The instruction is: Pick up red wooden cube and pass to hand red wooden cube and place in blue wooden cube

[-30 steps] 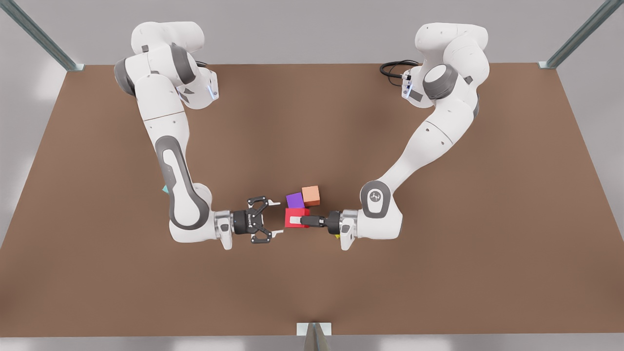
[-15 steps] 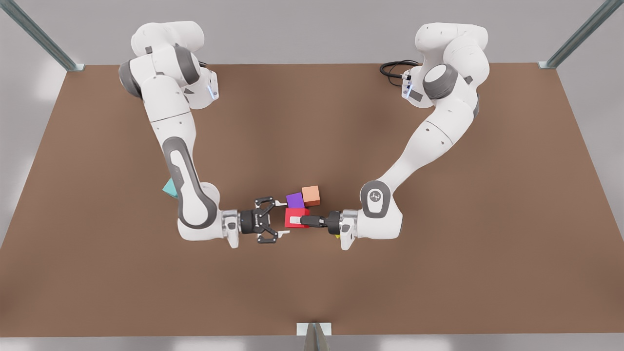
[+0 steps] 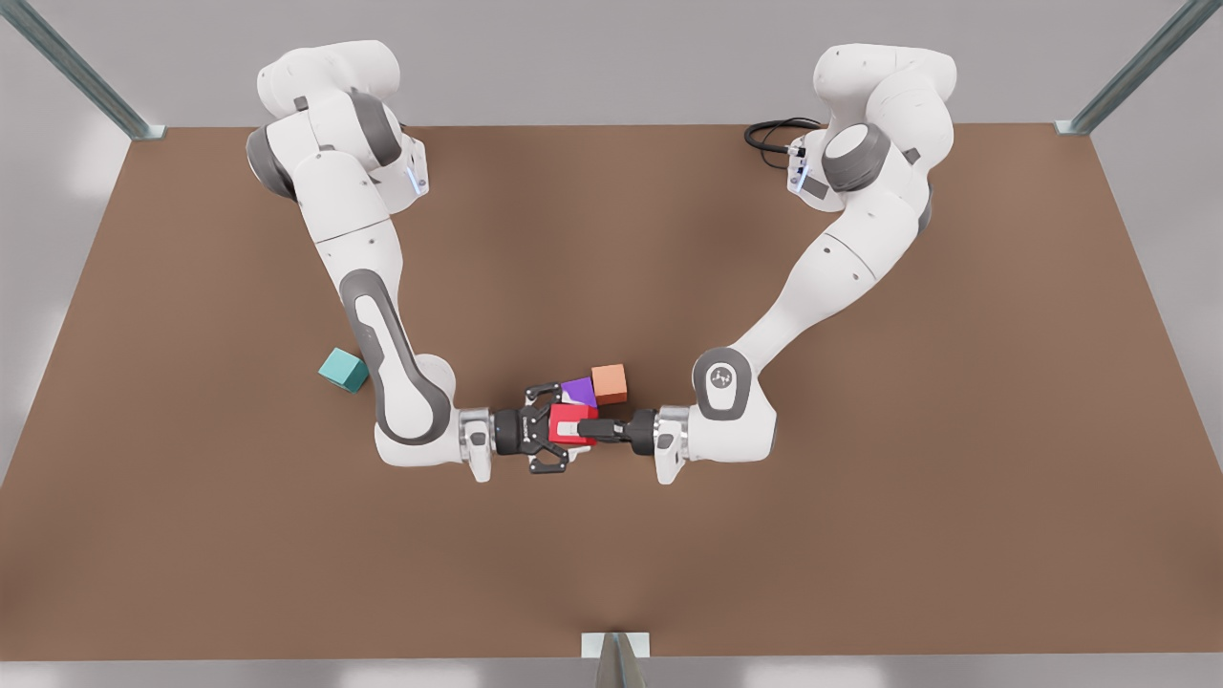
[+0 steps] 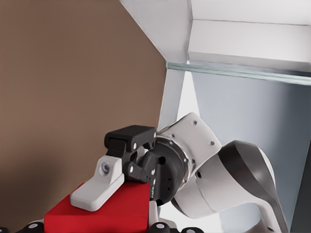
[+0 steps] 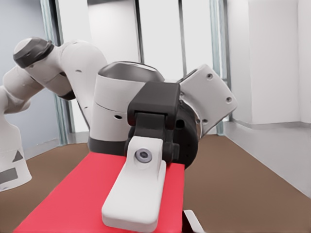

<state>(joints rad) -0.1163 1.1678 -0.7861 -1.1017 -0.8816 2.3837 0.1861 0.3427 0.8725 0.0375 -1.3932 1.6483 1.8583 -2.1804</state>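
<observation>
Both my arms reach low and level over the brown table (image 3: 860, 535), wrists facing each other. My left gripper (image 3: 574, 431), on the front view's right, is clamped narrow on the red wooden cube (image 3: 569, 413), held above the table, one pale finger (image 5: 136, 194) flat on top. My right gripper (image 3: 559, 430) is spread wide around the same cube, a finger (image 4: 97, 187) along its side; contact unclear. The blue wooden cube (image 3: 343, 369) sits well apart behind my right arm. A round emblem (image 3: 719, 376) on my left wrist is unreadable.
</observation>
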